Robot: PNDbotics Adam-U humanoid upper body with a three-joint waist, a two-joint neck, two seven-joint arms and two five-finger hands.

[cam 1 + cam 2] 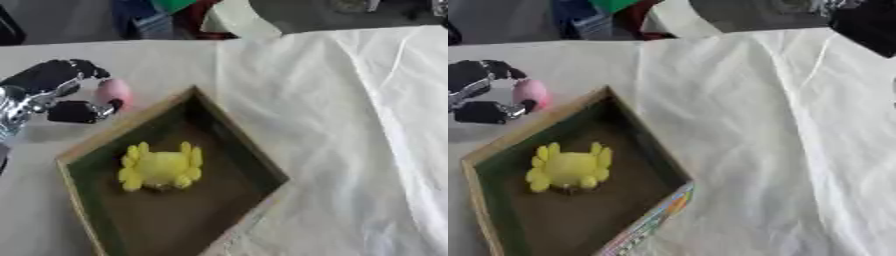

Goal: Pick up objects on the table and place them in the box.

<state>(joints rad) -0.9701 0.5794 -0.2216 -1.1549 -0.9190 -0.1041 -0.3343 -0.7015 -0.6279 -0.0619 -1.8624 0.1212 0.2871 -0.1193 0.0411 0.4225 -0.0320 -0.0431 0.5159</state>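
The left robot hand (pixel 54 92) has its fingers and thumb curled round a small pink object (pixel 114 92), pinched at the fingertips, just outside the far wall of the box (pixel 122 132). A yellow crab toy (pixel 161 168) already lies in the box, below and inward of the robot hand. Such a shallow pinch could let the pink object slip onto the cloth-covered worktop (pixel 350 125), or clip the box rim while crossing.
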